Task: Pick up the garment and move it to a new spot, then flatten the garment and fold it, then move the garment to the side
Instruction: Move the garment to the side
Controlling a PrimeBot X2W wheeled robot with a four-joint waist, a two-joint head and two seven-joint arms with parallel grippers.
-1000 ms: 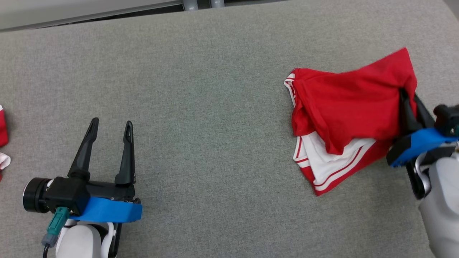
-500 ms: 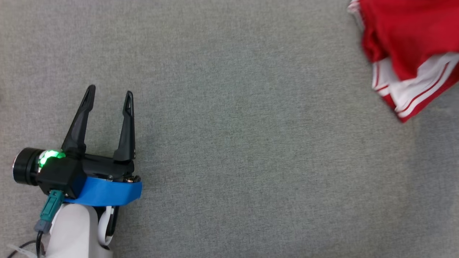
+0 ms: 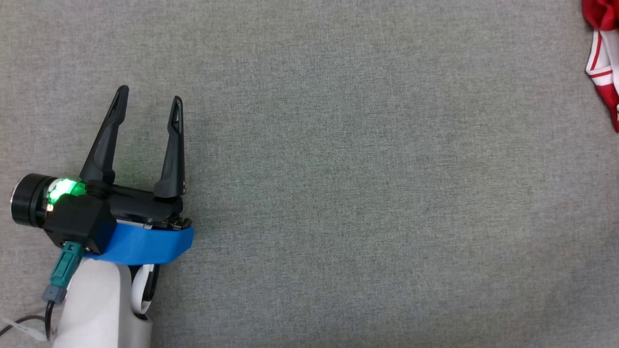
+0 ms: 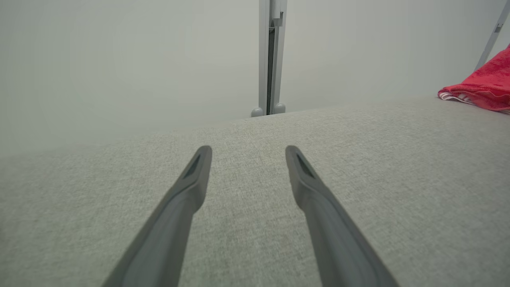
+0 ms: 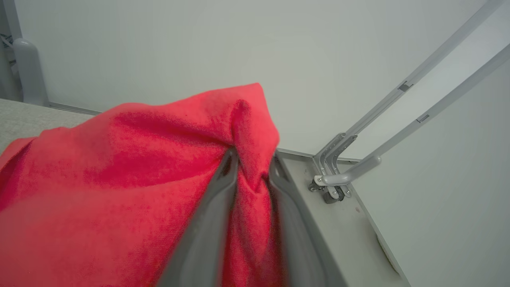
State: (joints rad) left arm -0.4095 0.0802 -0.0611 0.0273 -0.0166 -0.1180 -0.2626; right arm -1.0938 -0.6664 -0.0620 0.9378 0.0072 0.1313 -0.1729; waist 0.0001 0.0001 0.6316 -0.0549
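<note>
The left gripper [image 3: 150, 94] hangs low over the grey table [image 3: 348, 193]. Its two fingers are spread wide, with nothing between them. The red and white garment [image 3: 603, 63] lies at the table's far right side, well apart from that gripper. The right gripper [image 5: 254, 156] has a bunch of the red cloth pinched between its fingers, standing up in a peak. I cannot tell how tight the pinch is.
</note>
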